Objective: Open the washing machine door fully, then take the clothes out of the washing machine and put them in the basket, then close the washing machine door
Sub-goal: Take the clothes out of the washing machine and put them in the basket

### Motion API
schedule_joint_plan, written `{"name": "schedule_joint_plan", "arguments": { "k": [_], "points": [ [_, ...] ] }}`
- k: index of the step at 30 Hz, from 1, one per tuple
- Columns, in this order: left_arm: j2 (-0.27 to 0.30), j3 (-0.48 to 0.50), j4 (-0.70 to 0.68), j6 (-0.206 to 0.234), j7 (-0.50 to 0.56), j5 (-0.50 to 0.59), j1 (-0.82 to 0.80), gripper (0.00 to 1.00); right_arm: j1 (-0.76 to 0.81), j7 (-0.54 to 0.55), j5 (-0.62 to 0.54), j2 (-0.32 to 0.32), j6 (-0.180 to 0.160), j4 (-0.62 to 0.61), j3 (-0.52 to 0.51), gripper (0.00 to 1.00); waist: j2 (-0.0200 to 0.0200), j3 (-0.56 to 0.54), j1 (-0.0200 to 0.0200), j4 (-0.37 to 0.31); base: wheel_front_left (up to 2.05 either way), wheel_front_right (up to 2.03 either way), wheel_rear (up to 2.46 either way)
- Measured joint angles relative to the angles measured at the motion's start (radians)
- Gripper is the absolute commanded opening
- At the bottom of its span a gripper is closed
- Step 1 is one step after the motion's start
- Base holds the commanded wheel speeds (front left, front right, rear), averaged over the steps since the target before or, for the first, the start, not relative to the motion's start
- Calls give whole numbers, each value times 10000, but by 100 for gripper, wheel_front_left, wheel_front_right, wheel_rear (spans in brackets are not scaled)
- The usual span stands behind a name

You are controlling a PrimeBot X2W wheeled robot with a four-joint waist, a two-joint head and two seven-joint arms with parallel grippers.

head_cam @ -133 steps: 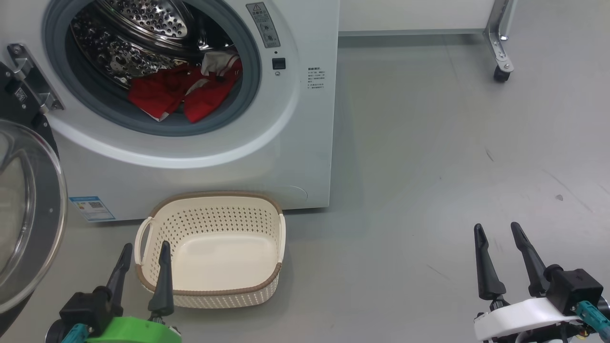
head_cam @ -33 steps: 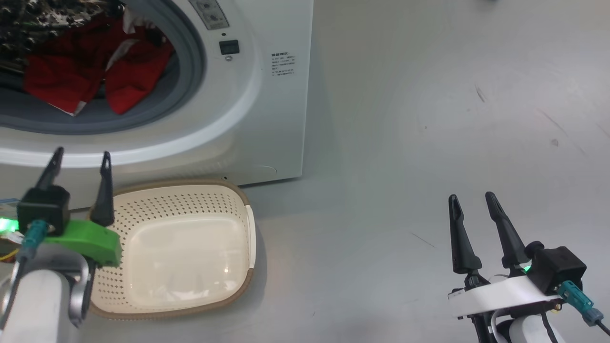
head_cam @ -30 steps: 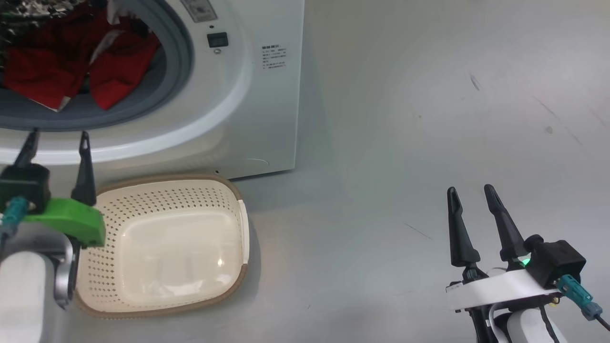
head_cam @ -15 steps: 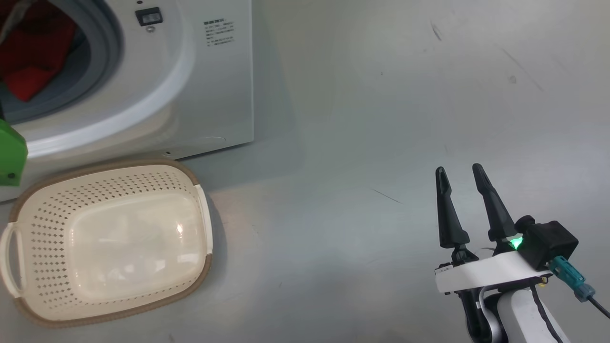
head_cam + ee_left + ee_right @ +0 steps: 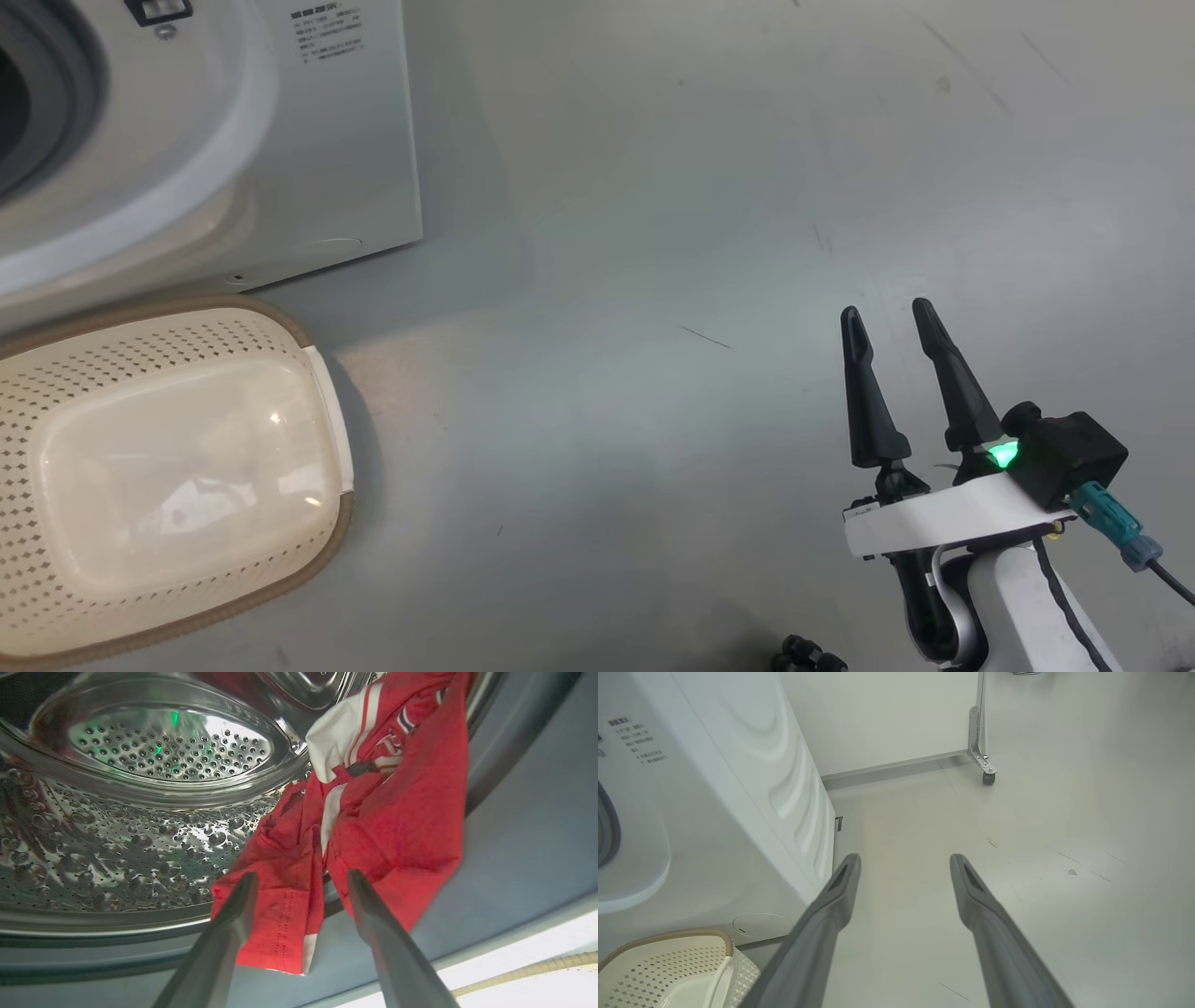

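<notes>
While its two dark fingers stand apart with nothing between them, the right end effector (image 5: 885, 310) hovers over the bare grey floor (image 5: 653, 280), well clear of the basket and the machine. A green light glows at its base in the head view.

The left end effector (image 5: 301, 873) is spread just as wide. It points into the mouth of the washing machine (image 5: 355, 140), and its tips lie on either side of the lower folds of the clothes (image 5: 397, 826). Whether either finger touches the fabric cannot be told.

The basket (image 5: 112, 359) sits on the floor just in front of the machine's lower right corner, upright and empty. In the right wrist view, one pale loop handle of the basket (image 5: 668, 970) faces the camera.

The clothes are a red bundle with white panels and stripes. They lie at the front of the perforated steel drum (image 5: 140, 835) and spill over onto the grey rubber gasket (image 5: 514, 835).

Beyond the machine's ribbed side panel (image 5: 803, 812), the floor runs back to a pale wall, where a metal leg on a small caster (image 5: 989, 778) stands.
</notes>
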Motion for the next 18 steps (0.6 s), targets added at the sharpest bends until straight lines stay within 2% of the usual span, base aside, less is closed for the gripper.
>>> {"name": "schedule_joint_plan", "arguments": {
  "k": [10, 18],
  "points": [
    [462, 125, 462, -2, 408, 159, -537, 100, -131, 0, 0, 58, 17, 92, -21, 100, 0, 443, 0, -342, 0, 0, 0],
    [556, 150, 972, -2, 813, 230, -854, 100, -286, 0, 0, 69, 86, 100, -90, 100, 0, 724, 0, -514, 0, 0, 0]
  ]
}}
